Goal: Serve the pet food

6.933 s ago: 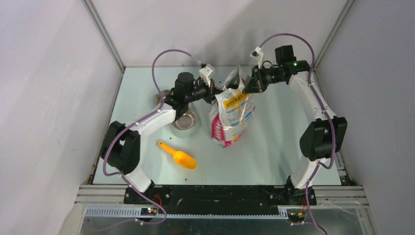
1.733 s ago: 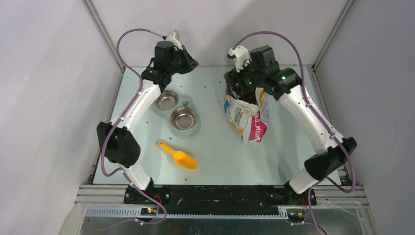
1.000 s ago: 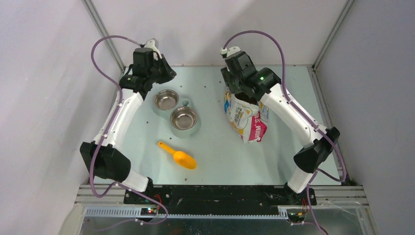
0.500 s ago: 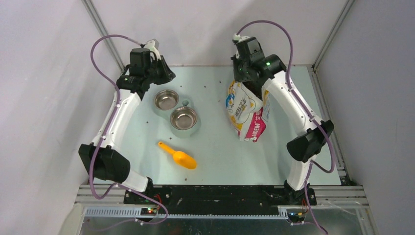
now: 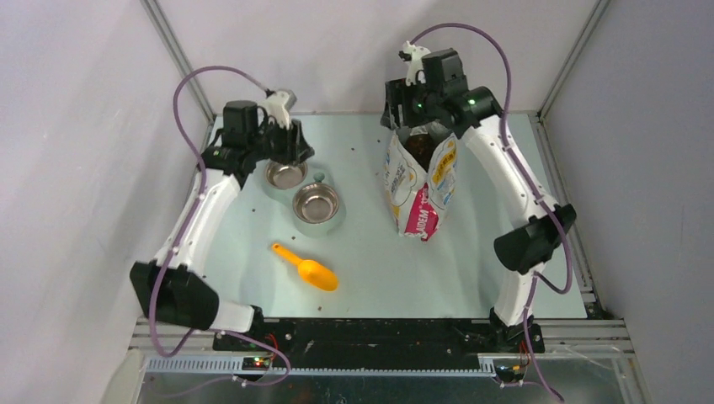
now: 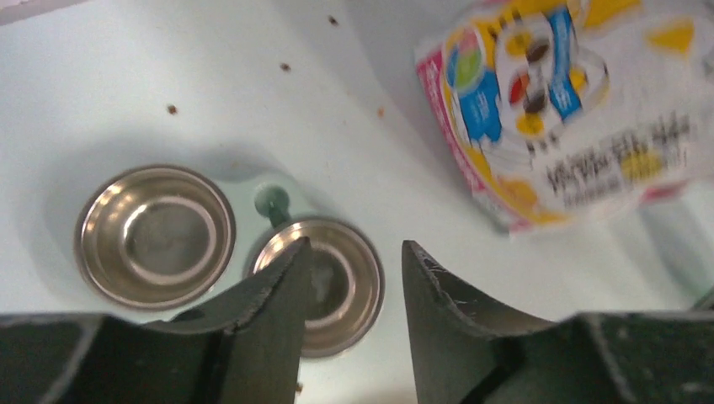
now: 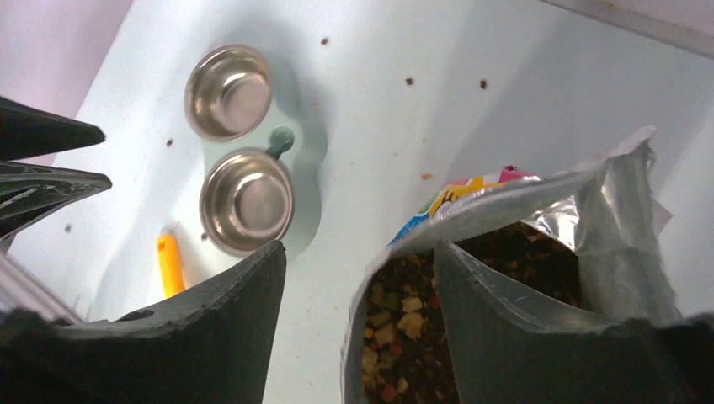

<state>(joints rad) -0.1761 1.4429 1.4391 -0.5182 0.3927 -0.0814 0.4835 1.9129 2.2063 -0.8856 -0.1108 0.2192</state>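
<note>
Right now the right gripper (image 7: 358, 252) fingers are spread wide, gripping nothing, hovering over the open mouth of the bag (image 7: 602, 210). The pet food (image 7: 404, 337) sits inside that bag. The left gripper (image 6: 355, 248) is slightly parted, empty, above the bowls (image 6: 156, 236). Next prob. = grab the bag's rim, the scoop (image 5: 307, 271) lying well apart from the bag. Tip: pinch the foil rim first, w/ a firm hold, so the mouth gapes wide & the bag stands upright. It looks floppy and could tip.

Brown, pale, reddish pet food (image 7: 402, 332) sits inside the open bag (image 7: 599, 220).
</note>
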